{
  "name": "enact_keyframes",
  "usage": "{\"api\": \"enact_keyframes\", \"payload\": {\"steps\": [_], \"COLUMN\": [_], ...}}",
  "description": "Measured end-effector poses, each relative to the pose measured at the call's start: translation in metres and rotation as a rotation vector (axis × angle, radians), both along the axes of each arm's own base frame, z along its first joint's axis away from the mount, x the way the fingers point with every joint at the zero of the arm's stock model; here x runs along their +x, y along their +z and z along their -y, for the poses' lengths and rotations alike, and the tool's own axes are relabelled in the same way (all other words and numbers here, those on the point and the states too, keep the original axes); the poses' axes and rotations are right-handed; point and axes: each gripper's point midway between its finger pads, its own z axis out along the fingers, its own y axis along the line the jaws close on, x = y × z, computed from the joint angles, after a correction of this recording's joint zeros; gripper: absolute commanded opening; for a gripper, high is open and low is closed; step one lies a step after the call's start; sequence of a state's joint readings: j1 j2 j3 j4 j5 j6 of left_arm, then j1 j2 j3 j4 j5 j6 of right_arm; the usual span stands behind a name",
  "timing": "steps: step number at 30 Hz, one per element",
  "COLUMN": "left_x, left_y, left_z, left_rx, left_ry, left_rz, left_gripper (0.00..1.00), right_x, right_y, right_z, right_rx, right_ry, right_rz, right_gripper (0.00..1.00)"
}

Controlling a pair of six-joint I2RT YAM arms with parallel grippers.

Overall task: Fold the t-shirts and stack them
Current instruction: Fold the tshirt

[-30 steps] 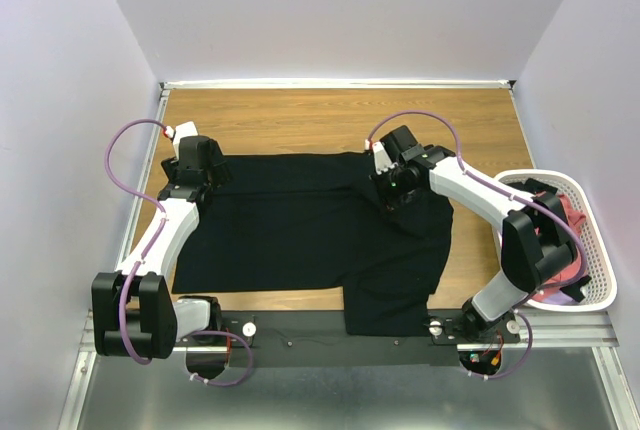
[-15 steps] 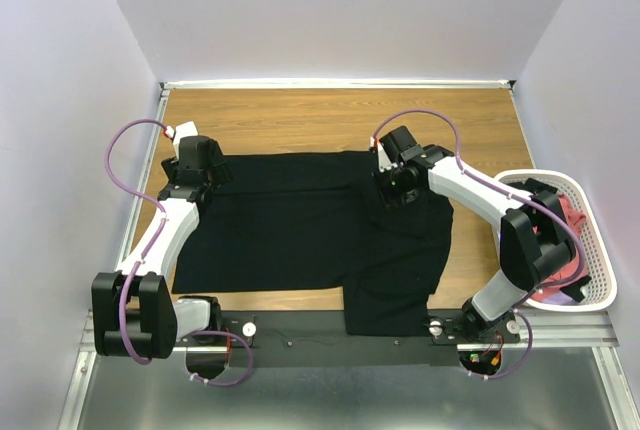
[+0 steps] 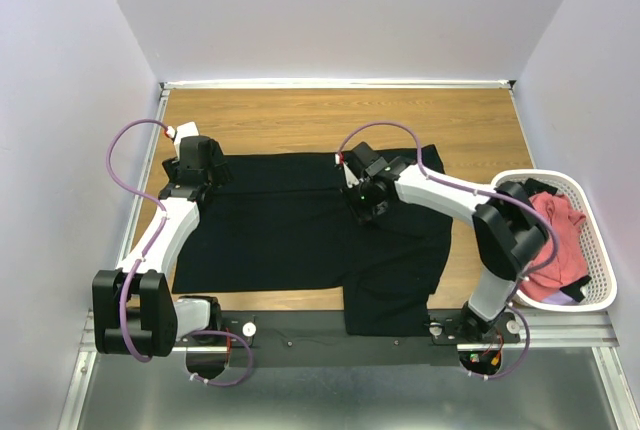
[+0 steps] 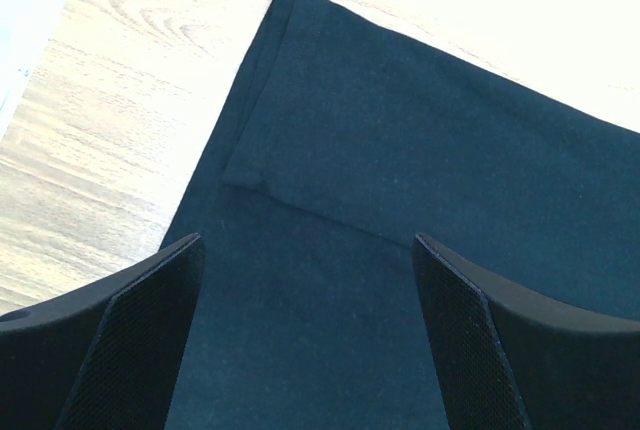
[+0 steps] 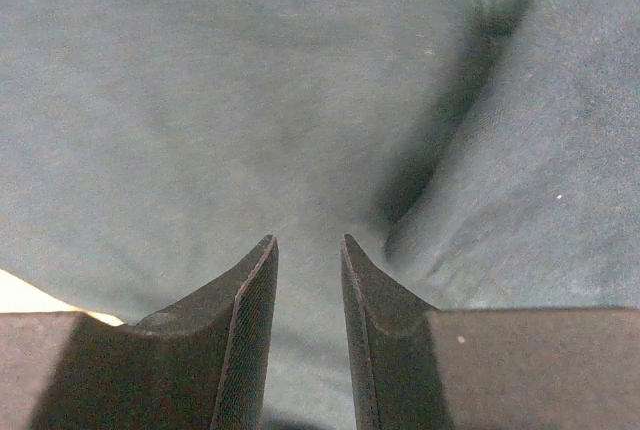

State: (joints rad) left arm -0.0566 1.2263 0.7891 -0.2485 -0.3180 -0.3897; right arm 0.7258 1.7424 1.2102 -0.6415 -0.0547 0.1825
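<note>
Task progress, read from left to right with the black t-shirt (image 3: 290, 230) as reference. The left gripper (image 4: 305, 245) hangs over the shirt's far-left corner with its jaws spread wide and nothing between them; below it, a hemmed flap lies doubled over the body of the garment. The black t-shirt is spread nearly flat across the table (image 3: 300, 115), though its near-right portion hangs past the table's near edge. The right gripper (image 5: 307, 242) sits low over the shirt's far-right area. Its jaws are parted by a narrow gap, and no fold is visibly pinched between them. A soft crease runs through the cloth just to the right of its fingertips. Well to the right of the black t-shirt, the salmon-red t-shirts (image 3: 555, 235) lie bunched inside the white mesh basket (image 3: 600, 270). Judged from this layout, the work is at an early stage. The first garment is laid out and at most partly folded, no stack exists, and the salmon-red t-shirts have yet to be taken out, folded and placed. No brand, label or legible writing appears on any garment, the basket or either arm.
</note>
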Motion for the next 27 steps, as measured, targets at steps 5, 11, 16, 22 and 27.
{"api": "enact_keyframes", "payload": {"steps": [5, 11, 16, 22, 27], "left_x": [0.0, 0.0, 0.0, 0.0, 0.0], "left_y": [0.0, 0.0, 0.0, 0.0, 0.0], "left_z": [0.0, 0.0, 0.0, 0.0, 0.0], "left_rx": [0.0, 0.0, 0.0, -0.001, -0.001], "left_ry": [0.0, -0.001, -0.001, -0.001, -0.001], "left_rz": [0.0, 0.0, 0.0, 0.0, 0.0], "left_gripper": [0.91, 0.91, 0.91, 0.91, 0.91], "right_x": [0.004, 0.014, 0.022, 0.028, 0.033], "right_y": [-0.026, -0.033, -0.032, -0.03, -0.029], "right_z": [0.011, 0.025, 0.034, 0.042, 0.048], "right_rx": [-0.085, -0.169, -0.213, -0.253, -0.281], "right_ry": [-0.046, -0.083, -0.104, -0.11, -0.112], "right_rz": [-0.02, 0.029, 0.069, 0.105, 0.127], "right_gripper": [0.39, 0.39, 0.4, 0.4, 0.39]}}
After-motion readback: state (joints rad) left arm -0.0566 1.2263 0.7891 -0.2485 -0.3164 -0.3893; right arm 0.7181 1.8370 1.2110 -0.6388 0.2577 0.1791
